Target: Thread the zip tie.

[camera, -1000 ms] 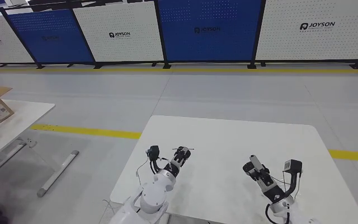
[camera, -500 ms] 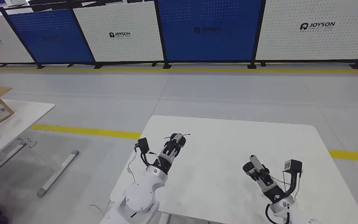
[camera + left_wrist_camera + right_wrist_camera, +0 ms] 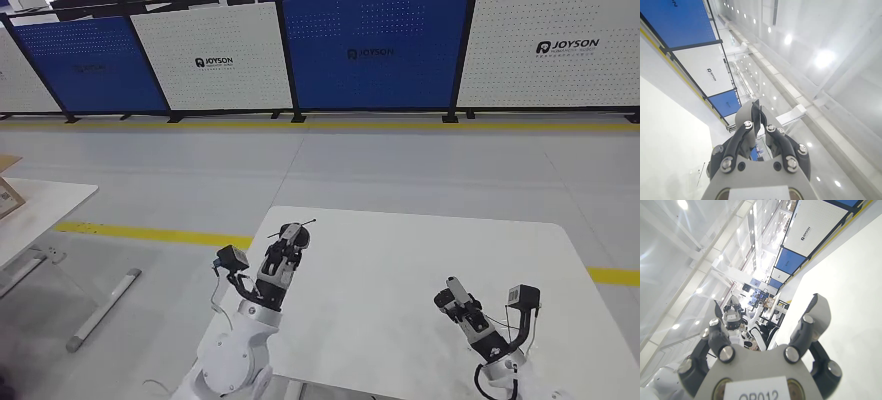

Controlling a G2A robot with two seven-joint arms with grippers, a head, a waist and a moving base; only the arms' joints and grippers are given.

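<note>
The zip tie (image 3: 303,224) is a thin black strip. It sticks out sideways from my left gripper (image 3: 288,238), which is raised over the white table (image 3: 420,260) near its far left corner. In the left wrist view the left gripper (image 3: 759,113) is shut, with a thin black edge of the zip tie (image 3: 760,109) pinched between its pads. My right gripper (image 3: 452,292) stands near the table's front right, well apart from the tie. In its own view the right gripper (image 3: 766,306) is open with nothing between its fingers, and the left gripper (image 3: 732,316) shows farther off.
The table's left edge (image 3: 232,290) runs close beside the left arm. A second white table (image 3: 40,215) stands at the far left across the floor. Blue and white pegboard panels (image 3: 375,55) line the back, behind a yellow floor line (image 3: 150,235).
The left arm has moved left and away across the table, carrying the zip tie toward the far left corner. The right arm has not moved.
</note>
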